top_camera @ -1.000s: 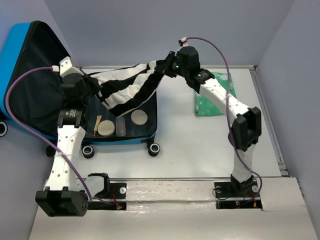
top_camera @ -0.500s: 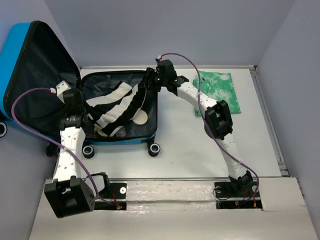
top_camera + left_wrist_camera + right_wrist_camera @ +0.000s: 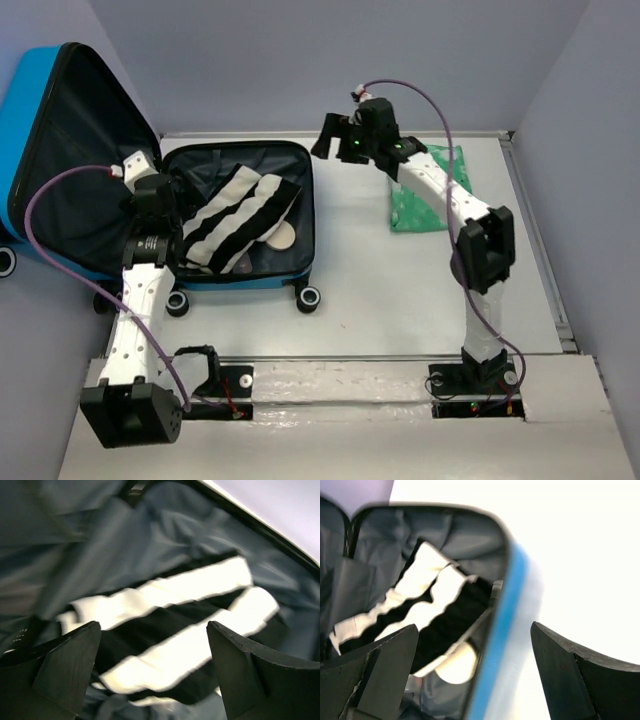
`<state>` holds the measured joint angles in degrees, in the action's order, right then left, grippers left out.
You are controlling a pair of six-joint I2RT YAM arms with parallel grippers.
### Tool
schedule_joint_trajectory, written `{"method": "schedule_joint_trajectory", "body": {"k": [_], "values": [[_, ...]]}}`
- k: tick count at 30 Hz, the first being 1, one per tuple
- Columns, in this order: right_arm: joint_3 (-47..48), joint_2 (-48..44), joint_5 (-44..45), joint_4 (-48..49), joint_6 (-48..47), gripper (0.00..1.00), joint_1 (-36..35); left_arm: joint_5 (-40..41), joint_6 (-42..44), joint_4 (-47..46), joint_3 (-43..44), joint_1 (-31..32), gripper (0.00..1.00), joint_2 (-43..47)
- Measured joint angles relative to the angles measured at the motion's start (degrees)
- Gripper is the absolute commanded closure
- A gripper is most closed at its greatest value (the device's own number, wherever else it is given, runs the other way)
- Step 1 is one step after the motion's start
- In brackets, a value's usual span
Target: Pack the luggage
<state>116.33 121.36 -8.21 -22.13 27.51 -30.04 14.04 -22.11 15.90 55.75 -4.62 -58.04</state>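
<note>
Both arms wear white shells over their long links, the left arm (image 3: 140,300) visibly peppered with small dark holes (the right arm (image 3: 432,185) shows fewer of them from above). The joints between are chunky black housings, the bulkiest being the left elbow. A thin purple cable (image 3: 30,213) runs along the left arm and ends in a white plug touched with red; its twin (image 3: 432,97) serves the right arm. The left elbow is a boxy black block. The left gripper (image 3: 152,625) and the right gripper (image 3: 474,626) carry matte, dark grey, wedge-shaped fingers with flat inner faces and slightly worn edges.
</note>
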Motion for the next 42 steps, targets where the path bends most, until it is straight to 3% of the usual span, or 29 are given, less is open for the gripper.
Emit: {"method": "schedule_joint_trajectory", "body": {"k": [4, 7, 9, 12, 19, 22, 24, 25, 27, 29, 31, 35, 39, 42], "values": [[-20.7, -15.2, 2.1, 4.5, 0.9, 0.0, 10.4, 1.2, 0.0, 0.2, 2.8, 12.6, 0.01, 0.9], [-38.6, -25.2, 4.4, 9.5, 3.5, 0.0, 24.1, 2.3, -0.5, -0.6, 4.7, 22.9, 0.01, 0.9], [-47.5, -27.9, 5.5, 12.4, 5.3, 0.0, 31.7, 3.6, -1.0, -1.5, 5.3, 29.8, 0.01, 0.5], [-58.4, -28.9, 8.5, 13.0, 7.4, 0.0, 37.7, 5.2, -1.5, -3.0, 5.9, 38.0, 0.01, -1.6], [-64.7, -26.6, 9.1, 15.7, 10.9, 0.04, 42.2, 7.8, -2.2, -6.1, 7.7, 53.6, 0.01, -11.5], [-62.0, -23.2, 7.6, 18.0, 11.1, 0.13, 45.4, 7.4, -2.4, -7.5, 7.8, 57.4, 0.01, -14.8], [-59.4, -20.5, 6.6, 19.1, 11.3, 0.25, 46.1, 7.4, -2.6, -8.0, 8.4, 59.1, 0.01, -17.1], [-58.6, -19.5, 6.1, 19.6, 11.3, 0.34, 46.2, 7.4, -2.7, -8.2, 8.9, 59.8, 0.01, -18.2], [-57.0, -17.8, 4.8, 20.0, 11.3, 0.76, 46.1, 7.3, -2.9, -9.1, 10.3, 61.1, 0.01, -21.0], [-56.3, -16.7, 3.7, 20.2, 11.3, 0.88, 46.1, 7.0, -3.4, -10.0, 11.5, 61.9, 0.01, -23.6], [-56.4, -15.6, 2.3, 20.5, 12.1, 0.93, 46.2, 6.6, -3.9, -10.6, 13.0, 62.3, 0.01, -26.4], [-61.1, -17.4, 0.2, 25.2, 13.2, 0.93, 46.2, 5.9, -4.7, -11.8, 18.8, 62.4, 0.01, -35.1], [-71.5, -24.7, -2.4, 28.7, 14.9, 0.93, 46.1, 6.1, -5.4, -11.6, 24.3, 62.3, 0.01, -43.2], [-80.5, -32.0, -5.2, 30.4, 16.2, 0.87, 45.7, 6.1, -6.0, -11.6, 28.1, 61.8, 0.01, -48.5]]}}
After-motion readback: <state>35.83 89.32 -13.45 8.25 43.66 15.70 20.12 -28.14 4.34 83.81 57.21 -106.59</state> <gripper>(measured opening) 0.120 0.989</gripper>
